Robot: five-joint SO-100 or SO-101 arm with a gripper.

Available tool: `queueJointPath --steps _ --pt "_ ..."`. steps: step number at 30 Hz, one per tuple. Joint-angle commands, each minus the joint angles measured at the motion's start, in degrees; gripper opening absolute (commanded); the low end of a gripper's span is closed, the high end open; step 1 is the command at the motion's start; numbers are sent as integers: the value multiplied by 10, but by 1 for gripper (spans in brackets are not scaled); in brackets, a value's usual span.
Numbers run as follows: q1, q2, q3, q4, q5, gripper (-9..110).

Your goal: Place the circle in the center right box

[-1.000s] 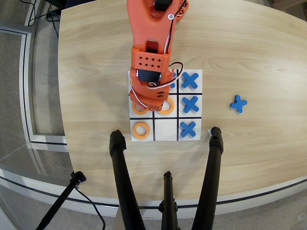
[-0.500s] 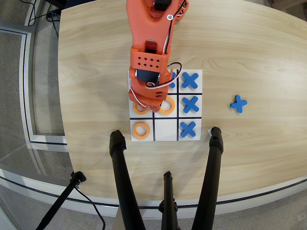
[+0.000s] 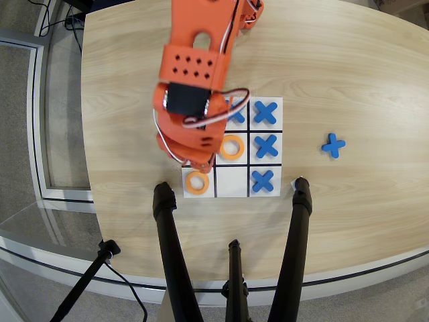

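Rings sit on the grid [image 3: 231, 189] at frame centre: one ring [image 3: 232, 147] in the middle cell, another [image 3: 197, 182] in the lower-left cell. The orange gripper [image 3: 196, 161] hangs over the left column; its jaw state cannot be told. Crosses [image 3: 266, 145] fill the right column.

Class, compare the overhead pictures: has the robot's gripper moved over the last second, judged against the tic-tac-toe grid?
Yes. The gripper has shifted left and toward the bottom of the view, off the grid's centre cell, where an orange ring now lies fully uncovered.
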Motion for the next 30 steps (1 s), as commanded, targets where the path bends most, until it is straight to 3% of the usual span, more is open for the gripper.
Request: queueJointPath --steps 1,7,12,19,30 --pt "16 113 55 28 2 13" --pt "38 359 277 60 -33 13" --pt "-3 613 501 64 -77 13" --pt "-75 833 638 193 -98 12" --pt "-128 881 696 300 -84 0"
